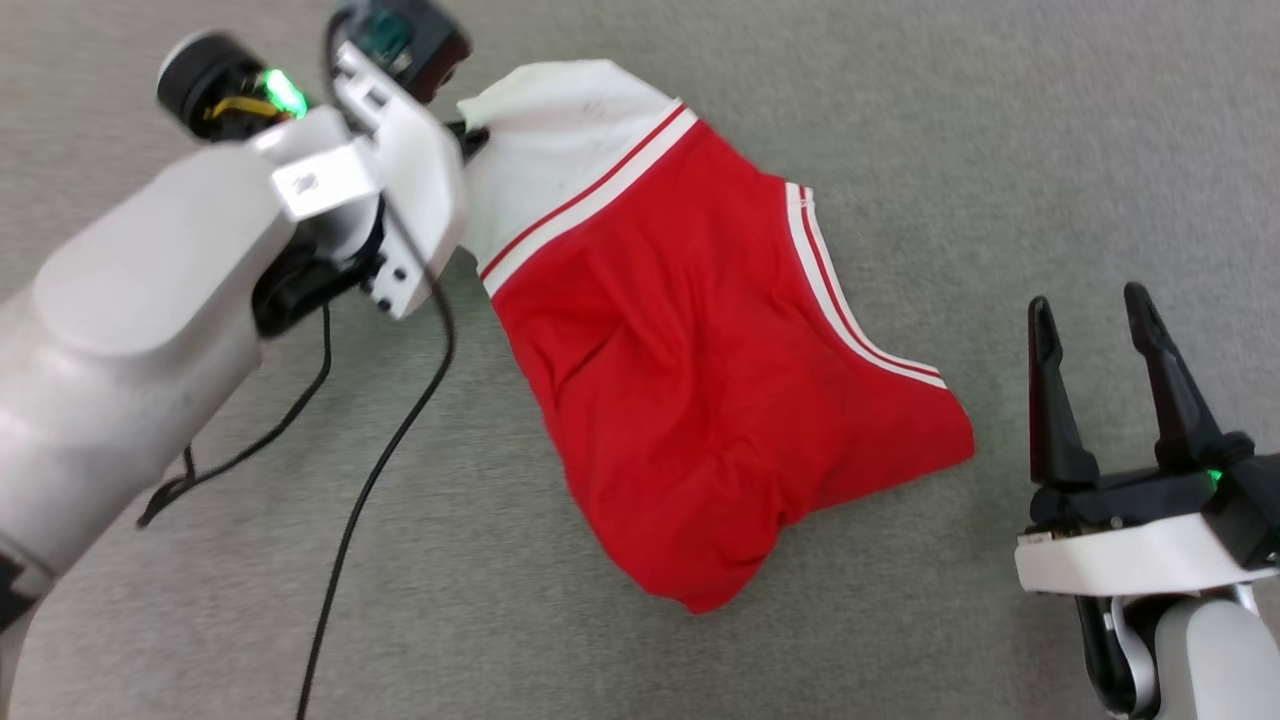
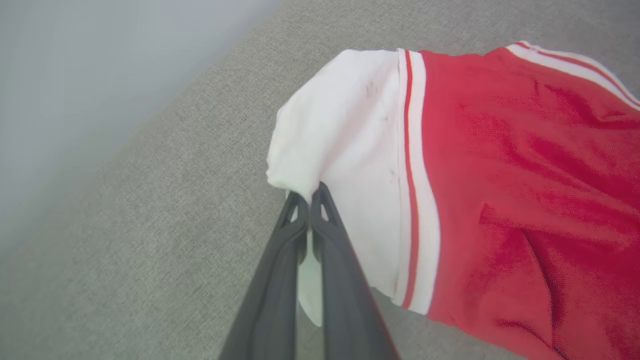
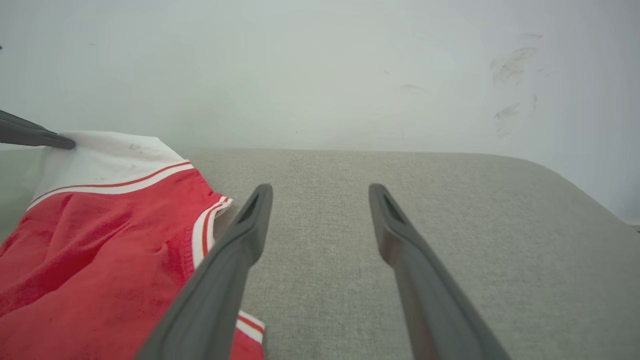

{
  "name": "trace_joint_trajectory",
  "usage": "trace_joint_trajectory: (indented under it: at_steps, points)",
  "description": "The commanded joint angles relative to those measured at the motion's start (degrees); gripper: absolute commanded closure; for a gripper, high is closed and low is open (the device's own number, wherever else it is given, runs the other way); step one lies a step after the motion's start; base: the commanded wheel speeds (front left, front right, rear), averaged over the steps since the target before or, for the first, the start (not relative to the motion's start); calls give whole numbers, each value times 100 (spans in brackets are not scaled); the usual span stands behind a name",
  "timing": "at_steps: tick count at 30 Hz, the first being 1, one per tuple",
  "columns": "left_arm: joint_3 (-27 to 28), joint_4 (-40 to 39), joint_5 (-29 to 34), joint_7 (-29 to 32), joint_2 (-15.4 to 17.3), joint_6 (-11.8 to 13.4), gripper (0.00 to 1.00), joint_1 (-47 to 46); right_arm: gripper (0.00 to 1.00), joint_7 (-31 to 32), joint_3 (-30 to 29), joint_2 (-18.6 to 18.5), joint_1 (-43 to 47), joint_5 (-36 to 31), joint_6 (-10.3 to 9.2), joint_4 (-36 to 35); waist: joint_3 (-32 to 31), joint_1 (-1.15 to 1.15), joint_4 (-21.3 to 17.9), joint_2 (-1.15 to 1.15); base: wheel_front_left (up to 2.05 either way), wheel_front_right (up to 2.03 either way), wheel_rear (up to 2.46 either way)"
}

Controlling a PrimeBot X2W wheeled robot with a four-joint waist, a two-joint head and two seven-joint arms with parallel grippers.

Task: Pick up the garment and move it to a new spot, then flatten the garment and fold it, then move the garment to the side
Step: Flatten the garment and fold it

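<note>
The garment (image 1: 690, 390) is a red jersey with a white sleeve and red-and-white striped trim, lying bunched on the grey fabric surface (image 1: 1000, 150). Its white sleeve points to the upper left in the head view. My left gripper (image 2: 310, 197) is shut on the edge of that white sleeve (image 2: 345, 135), with white cloth pinched between its dark fingers. In the head view its tips (image 1: 472, 135) are mostly hidden behind the pale wrist. My right gripper (image 1: 1092, 305) stands open to the right of the garment (image 3: 100, 250), with nothing between its fingers.
Black cables (image 1: 385, 450) trail from the left arm across the surface at the lower left. A pale wall (image 3: 320, 70) rises behind the surface's far edge. Bare grey fabric lies to the right of and beyond the garment.
</note>
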Motion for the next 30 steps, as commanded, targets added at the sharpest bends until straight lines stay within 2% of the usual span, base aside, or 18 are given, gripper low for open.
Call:
trace_joint_trajectory:
  at_steps: [1,7,15,20,26,30]
  points:
    - [64,-37,-69,-217,91,17,100,239,0,-13,-19,9,92,-36,-5,28,-315,0,280,0,0,0,0]
    - [249,-281,-259,-978,535,254,100,966,0,-13,-105,8,325,-143,-5,50,-734,0,630,0,0,0,0]
    - [506,-609,-768,-1619,1286,842,100,2119,0,-13,-173,7,567,-208,-6,63,-1072,0,949,0,0,0,0]
    - [578,-556,-1182,-1919,1582,1121,100,2927,0,-14,-181,8,644,-218,-6,76,-1153,0,1029,0,0,0,0]
    - [600,-222,-1596,-2114,1644,1306,100,3667,0,-13,-181,8,722,-258,-6,127,-1202,0,1050,0,0,0,0]
    - [545,71,-1790,-2119,1490,1252,100,3987,0,-14,-200,8,725,-278,-5,173,-1231,0,1029,0,0,0,0]
